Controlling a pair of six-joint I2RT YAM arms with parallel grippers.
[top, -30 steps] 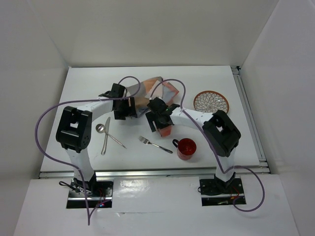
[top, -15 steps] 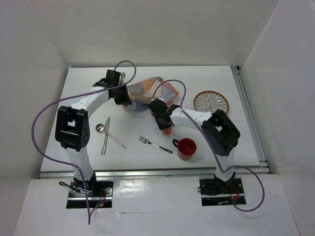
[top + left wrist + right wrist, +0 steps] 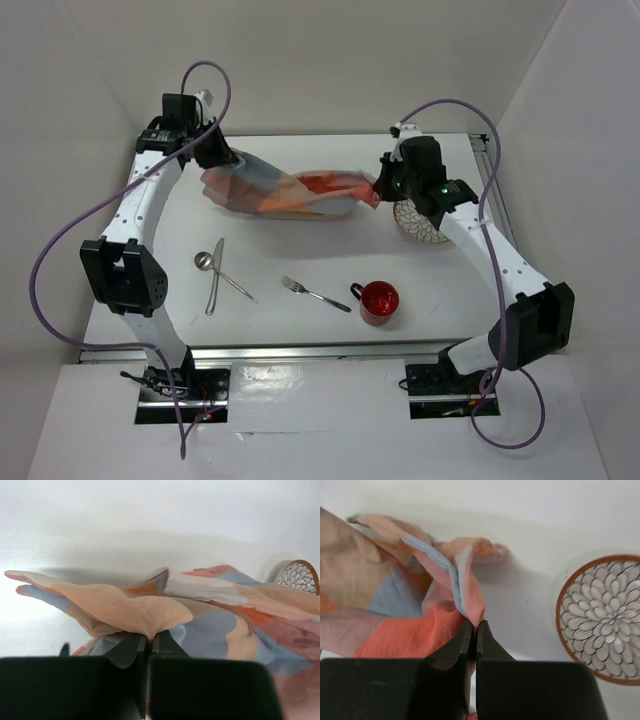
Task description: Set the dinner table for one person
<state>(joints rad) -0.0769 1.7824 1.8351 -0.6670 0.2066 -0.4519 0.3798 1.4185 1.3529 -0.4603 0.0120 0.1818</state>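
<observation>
Left gripper [image 3: 148,638] pinched tight on one cloth [image 3: 290,192] end near the far-left corner, right gripper [image 3: 474,628] clamped on the other by the plate [image 3: 428,212]. They're stretching it along the far edge, probably to spread it flat on the table [image 3: 290,248] underneath.

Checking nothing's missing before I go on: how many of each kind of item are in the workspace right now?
placemat: 1
plate: 1
mug: 1
fork: 1
spoon: 1
knife: 1
Total: 6, not counting the dinner table
</observation>
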